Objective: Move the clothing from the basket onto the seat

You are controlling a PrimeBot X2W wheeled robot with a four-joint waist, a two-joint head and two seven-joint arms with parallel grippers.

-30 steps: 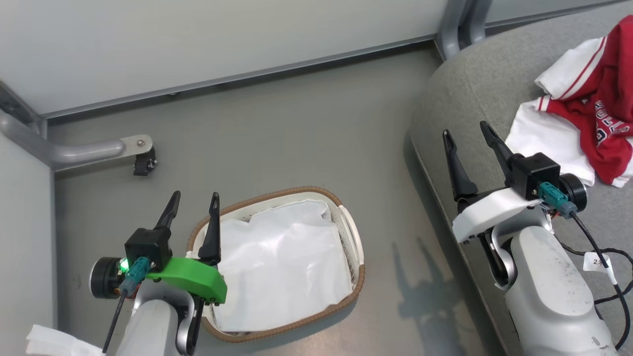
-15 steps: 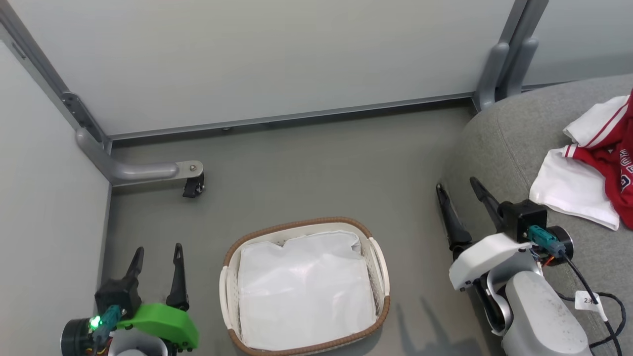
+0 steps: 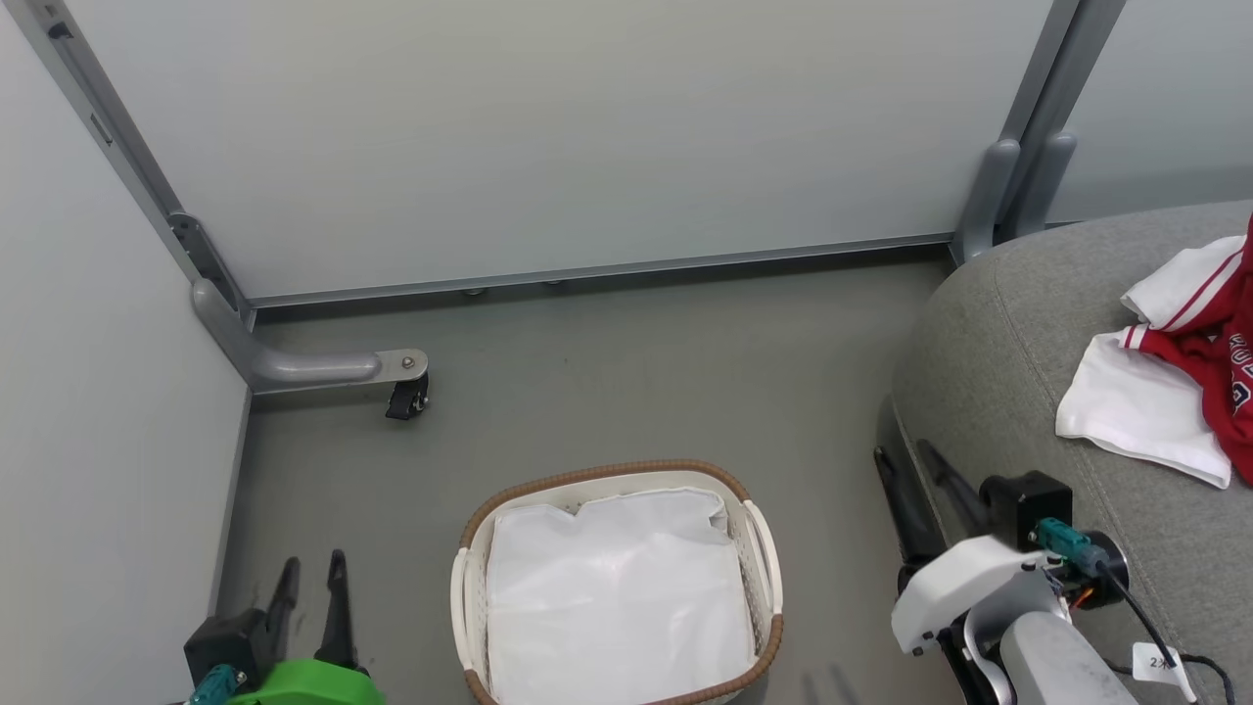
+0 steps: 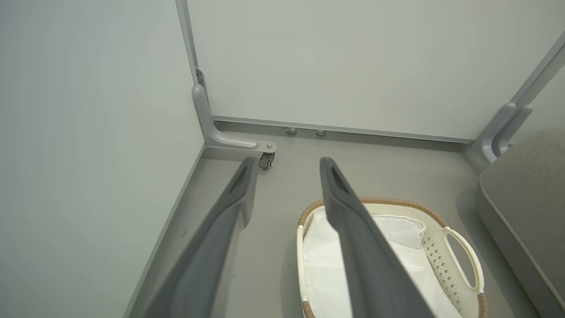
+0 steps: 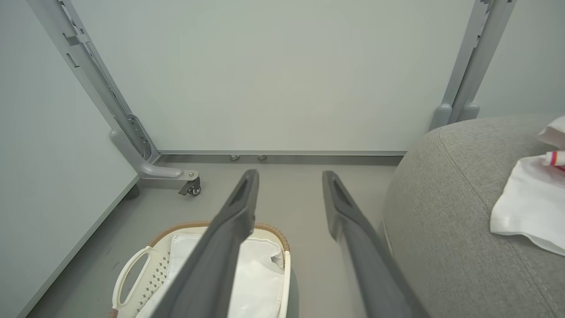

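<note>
A cable tag (image 3: 1153, 663) shows "2"; rest illegible.

Between the matt dark left claw (image 3: 313, 560) and right claw (image 3: 902, 450), the basket (image 3: 607, 471) is smooth perforated plastic with a brown woven rim, lined by a faintly glossy sheet (image 3: 617, 597). Beside the right claw, the seat (image 3: 1018, 372) is matt grey woven fabric, carrying cloth clothing (image 3: 1140, 421).

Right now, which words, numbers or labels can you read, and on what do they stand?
"2", then a blurred mark: white tag on the black cable.
Lettering on the clothing: cut off at the picture's edge, unreadable.
</note>
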